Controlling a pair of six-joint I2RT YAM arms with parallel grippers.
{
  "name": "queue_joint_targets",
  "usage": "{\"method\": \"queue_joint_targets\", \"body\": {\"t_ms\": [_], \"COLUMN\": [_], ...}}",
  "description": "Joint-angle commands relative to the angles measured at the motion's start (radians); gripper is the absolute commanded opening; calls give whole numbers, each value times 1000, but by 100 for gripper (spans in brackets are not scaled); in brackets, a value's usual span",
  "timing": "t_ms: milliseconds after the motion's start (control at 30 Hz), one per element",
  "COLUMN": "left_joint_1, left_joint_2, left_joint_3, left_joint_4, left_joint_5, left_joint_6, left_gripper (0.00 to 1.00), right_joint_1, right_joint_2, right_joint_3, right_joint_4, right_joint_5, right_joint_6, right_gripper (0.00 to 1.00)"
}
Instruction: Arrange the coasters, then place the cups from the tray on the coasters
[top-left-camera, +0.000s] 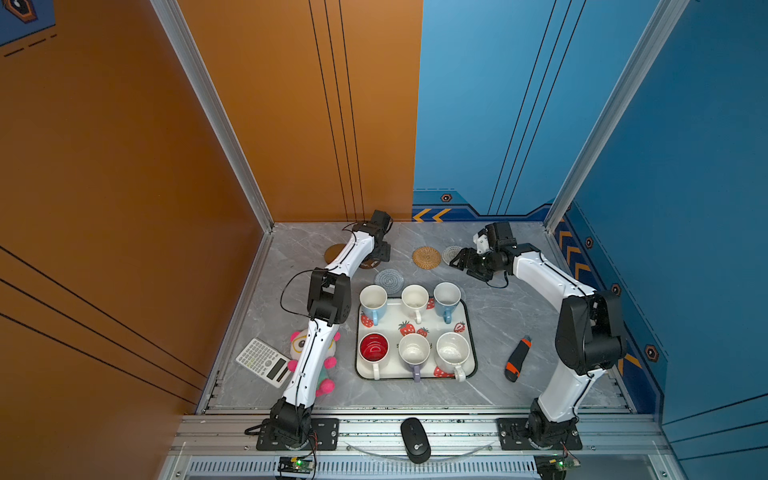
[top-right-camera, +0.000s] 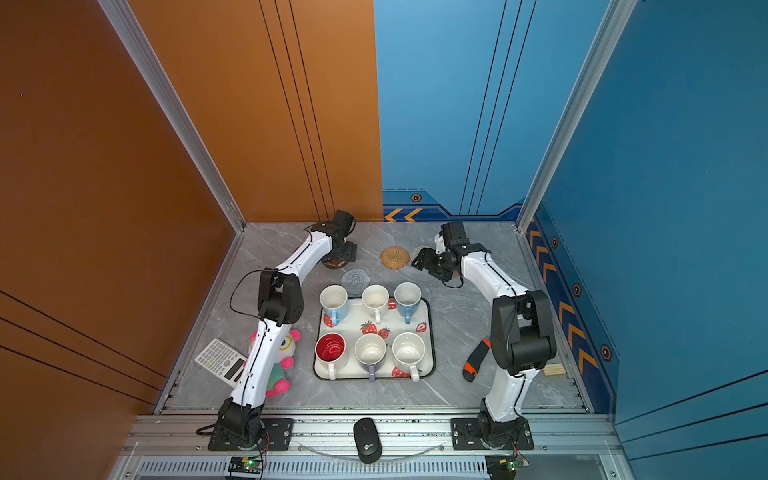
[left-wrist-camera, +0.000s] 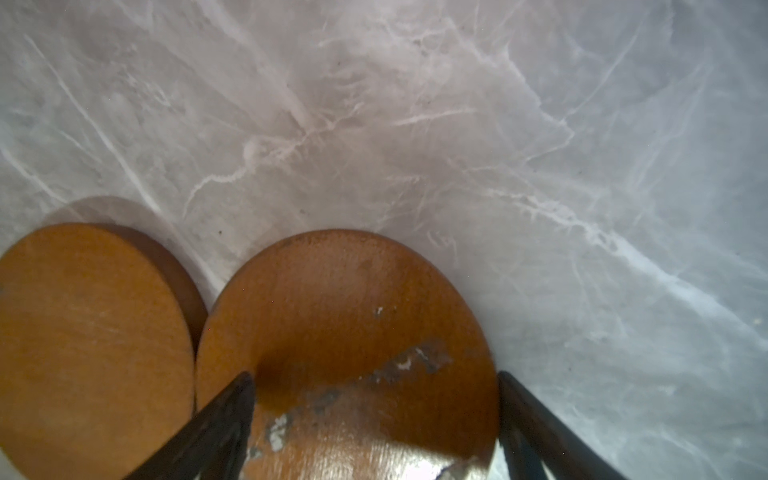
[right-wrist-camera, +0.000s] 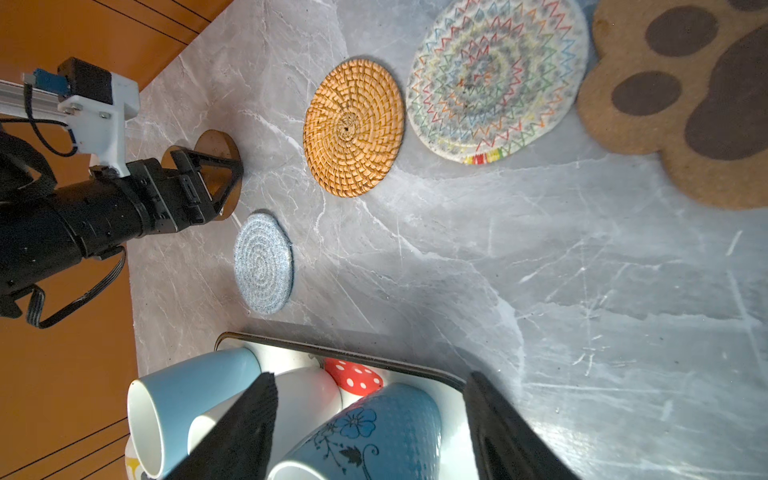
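Six cups stand on the strawberry tray: two light blue, a white one, a red-inside one, a lavender one and another white one. Behind the tray lie a grey coaster, a tan woven coaster and a whitish woven coaster. The paw-print coaster shows only in the right wrist view. At the back left, my left gripper is open, low over one of two brown discs. My right gripper hangs open and empty, above the whitish coaster.
A calculator and a plush toy lie by the left arm's base. An orange-and-black cutter lies right of the tray. A small wooden block sits near the right wall. A black mouse rests on the front rail.
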Motion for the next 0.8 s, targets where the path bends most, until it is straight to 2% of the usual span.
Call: {"method": "queue_joint_targets", "body": {"t_ms": [0, 267, 467, 767], "left_joint_1": [5, -34, -70, -98], "left_joint_2": [-32, -87, -209, -393], "left_joint_3": [-2, 148, 93, -232], "left_joint_4": [-95, -91, -92, -92], "left_joint_5": [29, 27, 38, 259], "left_joint_6": [-14, 13, 72, 85], "left_gripper": [89, 91, 88, 37], "right_joint_1": [7, 8, 8, 9], "right_joint_2": [-14, -35, -50, -58], "right_joint_3": [-19, -23, -32, -54], "right_joint_4": [20, 19, 20, 48], "right_joint_5": [-11, -11, -8, -8], "right_joint_6": [11, 9, 9, 22], "right_gripper": [70, 71, 71, 68]}}
